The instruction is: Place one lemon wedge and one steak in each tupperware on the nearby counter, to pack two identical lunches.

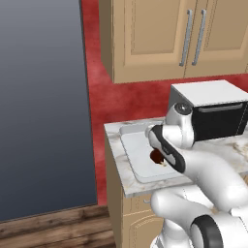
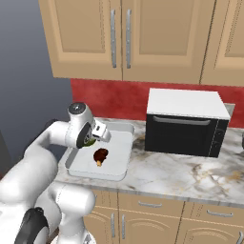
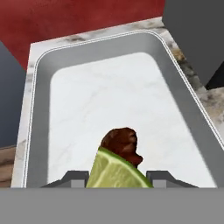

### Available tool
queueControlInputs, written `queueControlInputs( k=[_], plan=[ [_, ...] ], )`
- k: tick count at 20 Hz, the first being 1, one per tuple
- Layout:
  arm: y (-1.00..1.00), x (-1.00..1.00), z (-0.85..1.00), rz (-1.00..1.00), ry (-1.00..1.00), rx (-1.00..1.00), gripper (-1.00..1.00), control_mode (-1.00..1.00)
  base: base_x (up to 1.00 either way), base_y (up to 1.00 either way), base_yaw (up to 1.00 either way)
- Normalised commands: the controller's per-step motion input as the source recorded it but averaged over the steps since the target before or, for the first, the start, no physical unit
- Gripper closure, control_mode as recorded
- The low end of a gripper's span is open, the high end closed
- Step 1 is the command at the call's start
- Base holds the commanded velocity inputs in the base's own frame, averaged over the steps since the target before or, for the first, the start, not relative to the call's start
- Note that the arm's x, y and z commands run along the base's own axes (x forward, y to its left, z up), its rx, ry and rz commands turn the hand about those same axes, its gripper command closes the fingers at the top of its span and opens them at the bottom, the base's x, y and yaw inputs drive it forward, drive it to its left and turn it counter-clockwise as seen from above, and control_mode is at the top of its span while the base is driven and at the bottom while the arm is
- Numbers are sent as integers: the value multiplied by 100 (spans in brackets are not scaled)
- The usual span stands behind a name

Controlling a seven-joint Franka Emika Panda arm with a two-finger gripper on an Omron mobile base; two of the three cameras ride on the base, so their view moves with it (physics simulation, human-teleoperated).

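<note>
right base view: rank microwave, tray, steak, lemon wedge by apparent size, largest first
1. microwave
2. tray, somewhat smaller, partly behind the arm
3. steak
4. lemon wedge, held in the gripper; mostly hidden, so its rank against the steak is unsure.

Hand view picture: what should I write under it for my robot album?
The gripper holds a green lemon wedge above the steak lying in the tupperware.

Black-fronted microwave [image 2: 186, 123] under tan wall cabinets [image 2: 125, 38], red backsplash [image 2: 109, 97] behind.
</note>
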Motion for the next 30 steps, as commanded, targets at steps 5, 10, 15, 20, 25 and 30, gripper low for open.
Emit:
queueControlInputs(
  k=[5,10,15,20,25,30],
  plan=[
    [12,51,-49,0,-5,0,100,-100,0,0,0],
    [1,49,-15,0,2,0,100,-100,0,0,0],
    [0,59,-11,0,0,0,100,-100,0,0,0],
    [0,38,-30,0,0,0,100,-100,0,0,0],
    [0,32,-12,0,0,0,-100,-100,0,0,0],
    [-2,-2,25,0,0,0,-100,-100,0,0,0]
  ],
)
